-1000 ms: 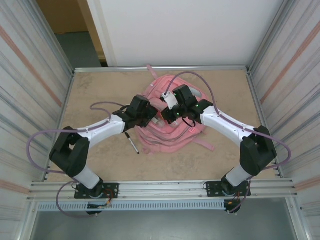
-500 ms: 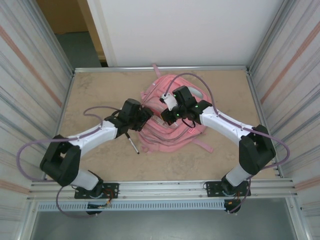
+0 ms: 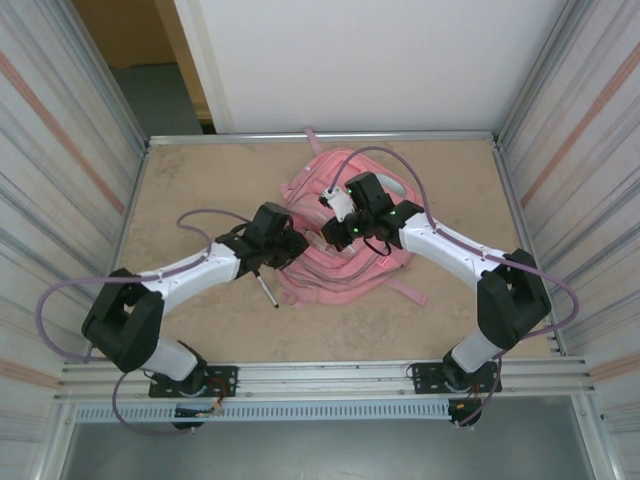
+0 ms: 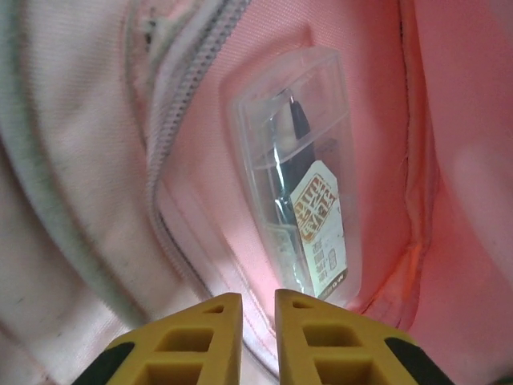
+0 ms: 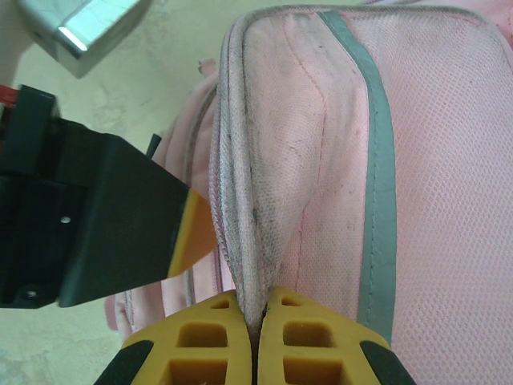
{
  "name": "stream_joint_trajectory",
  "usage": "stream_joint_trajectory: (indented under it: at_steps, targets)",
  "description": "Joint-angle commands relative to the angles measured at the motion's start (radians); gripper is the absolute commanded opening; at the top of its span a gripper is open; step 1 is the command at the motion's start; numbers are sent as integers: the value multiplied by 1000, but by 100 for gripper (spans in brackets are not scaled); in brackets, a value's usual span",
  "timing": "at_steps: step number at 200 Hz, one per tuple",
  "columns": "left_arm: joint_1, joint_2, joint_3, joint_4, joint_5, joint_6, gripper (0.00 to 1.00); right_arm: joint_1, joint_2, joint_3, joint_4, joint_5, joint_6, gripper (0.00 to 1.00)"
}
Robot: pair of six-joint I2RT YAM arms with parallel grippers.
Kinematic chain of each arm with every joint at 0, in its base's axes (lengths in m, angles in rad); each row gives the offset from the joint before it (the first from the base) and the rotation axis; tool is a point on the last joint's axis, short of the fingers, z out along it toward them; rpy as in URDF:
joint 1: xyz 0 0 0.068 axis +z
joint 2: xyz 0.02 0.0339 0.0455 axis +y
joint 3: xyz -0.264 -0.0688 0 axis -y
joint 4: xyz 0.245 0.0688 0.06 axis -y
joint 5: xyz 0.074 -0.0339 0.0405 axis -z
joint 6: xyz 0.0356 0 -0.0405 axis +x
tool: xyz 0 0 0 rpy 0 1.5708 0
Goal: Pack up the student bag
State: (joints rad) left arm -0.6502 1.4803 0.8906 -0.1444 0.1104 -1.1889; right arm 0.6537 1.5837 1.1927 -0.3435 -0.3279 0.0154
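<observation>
- Student bag (image 3: 340,275) lies mid-worktop (image 3: 200,180). The right hand (image 5: 258,309) is clamped on its pocket rim, lifting the mouth.
- Left hand (image 4: 258,301) is at that mouth, narrow and empty. A clear case (image 4: 300,184) lies inside, lengthwise straight ahead.
- Pen (image 3: 265,290) lies on the worktop just beside the bag's left edge, pointing near-to-far. The left arm is nearer, with bare room leftward.

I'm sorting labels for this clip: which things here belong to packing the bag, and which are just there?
In the job: backpack, its edge pinched by the right gripper; clear pen case inside it, in front of the left gripper; likely the loose pen beside it.
Just there: purple cables; metal rail at the near edge.
</observation>
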Motion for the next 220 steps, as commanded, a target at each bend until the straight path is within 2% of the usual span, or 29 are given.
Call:
stream_joint_trajectory:
  at_steps: [1,39,104,155,176,202,220]
  targets:
    - [-9,42,57,53,27,30,15,2,-6,-3,28,-62,-4,0]
    - [-11,110,65,41,26,1,12,2,-31,-28,38,-54,2,0]
    - [10,174,65,192,15,26,4,3,-49,-57,66,-55,27,0]
    - [19,283,106,371,36,-37,4,2,-53,-74,93,-45,56,1]
    - [17,281,95,416,39,-43,4,1,-54,-85,101,-39,67,3]
    - [23,185,44,361,-12,-8,8,0,-48,-92,100,-24,75,5]
    - [30,85,37,164,-59,30,19,-1,-45,-93,103,-17,78,10]
